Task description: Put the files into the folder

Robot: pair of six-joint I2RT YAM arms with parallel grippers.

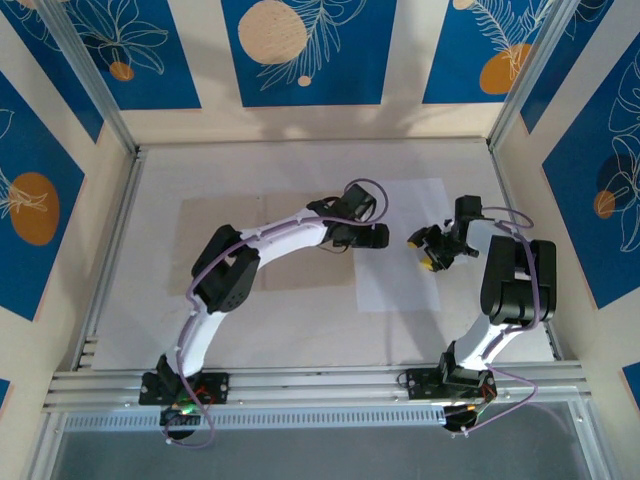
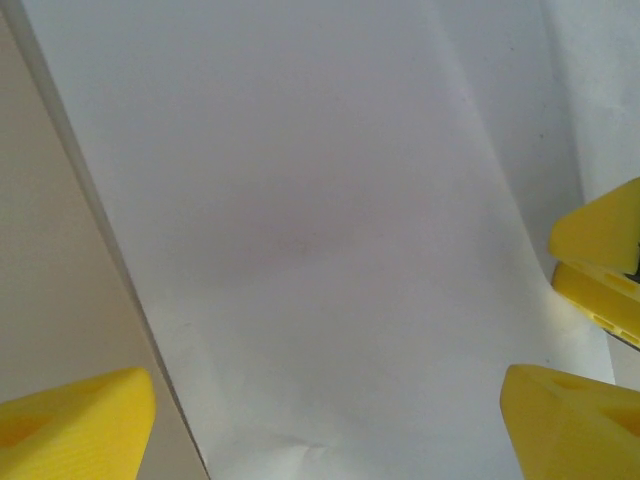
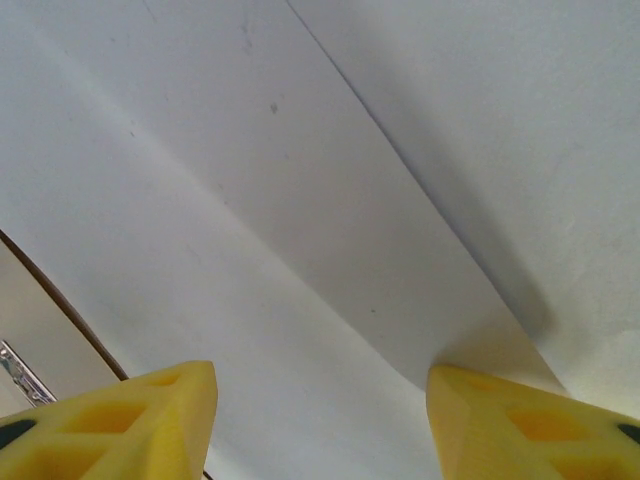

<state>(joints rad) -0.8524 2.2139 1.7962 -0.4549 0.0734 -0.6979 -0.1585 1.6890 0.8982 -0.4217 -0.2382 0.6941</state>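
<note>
With the left tool (image 1: 380, 237) and right tool (image 1: 425, 252) both spread open and empty over the white files (image 1: 400, 280), the next move is pinching a sheet edge and drawing it onto the tan folder (image 1: 215, 235).

Top view: folder (image 1: 300, 270) middle hidden under left arm (image 1: 285, 235); its right side runs under paper sheets (image 1: 400, 270); one sheet or two, too faint to tell; left gripper (image 1: 385, 237) and right gripper (image 1: 422, 250) fingertips too small to judge; left wrist view: own fingers (image 2: 80, 420) cut by bottom edge; right gripper's finger (image 2: 600, 230) cut by right edge; right wrist view: fingers (image 3: 130, 425) cut by bottom edge; metal clip (image 3: 15, 365) cut by left edge
</note>
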